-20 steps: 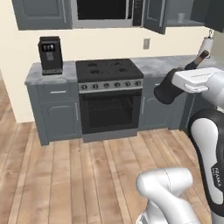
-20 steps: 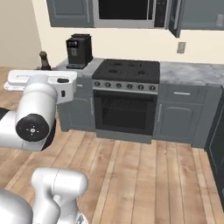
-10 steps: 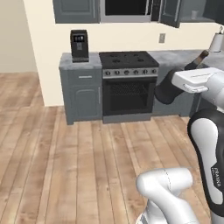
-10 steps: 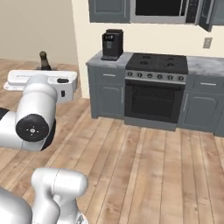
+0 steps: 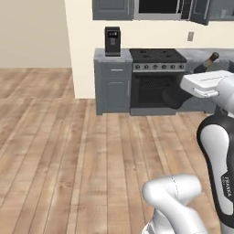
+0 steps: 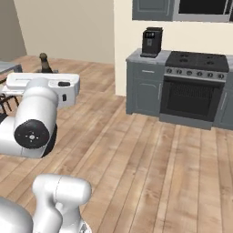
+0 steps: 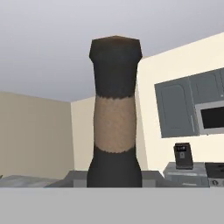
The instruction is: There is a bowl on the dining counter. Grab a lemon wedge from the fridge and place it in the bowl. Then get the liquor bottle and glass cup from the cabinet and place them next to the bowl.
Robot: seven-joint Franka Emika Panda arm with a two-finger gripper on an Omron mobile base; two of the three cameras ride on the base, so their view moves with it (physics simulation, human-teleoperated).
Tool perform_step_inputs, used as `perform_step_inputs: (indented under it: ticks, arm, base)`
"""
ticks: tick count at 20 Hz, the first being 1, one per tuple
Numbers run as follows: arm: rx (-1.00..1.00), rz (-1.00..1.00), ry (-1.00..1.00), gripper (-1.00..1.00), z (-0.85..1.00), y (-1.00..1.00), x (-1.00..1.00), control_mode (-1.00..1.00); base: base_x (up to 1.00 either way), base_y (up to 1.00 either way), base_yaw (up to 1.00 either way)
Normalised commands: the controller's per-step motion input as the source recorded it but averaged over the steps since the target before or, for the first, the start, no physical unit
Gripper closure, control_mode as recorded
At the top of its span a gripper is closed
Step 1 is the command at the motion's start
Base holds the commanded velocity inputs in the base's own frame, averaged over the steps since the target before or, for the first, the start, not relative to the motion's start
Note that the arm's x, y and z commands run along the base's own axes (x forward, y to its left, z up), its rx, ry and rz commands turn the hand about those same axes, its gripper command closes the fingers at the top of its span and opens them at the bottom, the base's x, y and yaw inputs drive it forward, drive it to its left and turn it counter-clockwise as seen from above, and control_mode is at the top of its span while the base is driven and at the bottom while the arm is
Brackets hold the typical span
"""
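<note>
The liquor bottle [image 7: 115, 113] is tilted right in front of the hand cam, so it looks pinched between the gripper's fingers, though the fingertips themselves are hidden. IMO keep it steady, drive smoothly, no sharp turns en route to the dining counter. Further off, the coffee machine [image 5: 112, 40] and stove [image 5: 157, 55] sit by the wall; only "FRANKA" on the arm [image 5: 227, 192] is readable.

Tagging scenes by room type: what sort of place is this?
A home kitchen, rendered. A stove with an oven below sits between grey cabinets, a coffee machine stands on the worktop, and a microwave hangs above. Wood plank floor.
</note>
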Motion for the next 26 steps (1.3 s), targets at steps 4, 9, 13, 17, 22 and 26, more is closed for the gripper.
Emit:
perform_step_inputs:
  ticks: [4,9,13,17,22,26]
  arm:
    - [0.0,0.0,0.0,1.0,0.0,0.0,0.0,1.0]
    - [0.0,0.0,0.0,1.0,0.0,0.0,0.0,1.0]
    - [0.0,0.0,0.0,1.0,0.0,0.0,0.0,1.0]
    - [0.0,0.0,0.0,1.0,0.0,0.0,0.0,1.0]
    - [0.0,0.0,0.0,1.0,0.0,0.0,0.0,1.0]
    - [0.0,0.0,0.0,1.0,0.0,0.0,0.0,1.0]
  base:
    - [-0.5,0.92,0.24]
    - [-0.11,1.0,0.16]
    - [0.3,1.0,0.11]
    - [0.56,0.88,0.3]
    - [0.36,0.66,0.53]
    - [0.28,0.6,0.58]
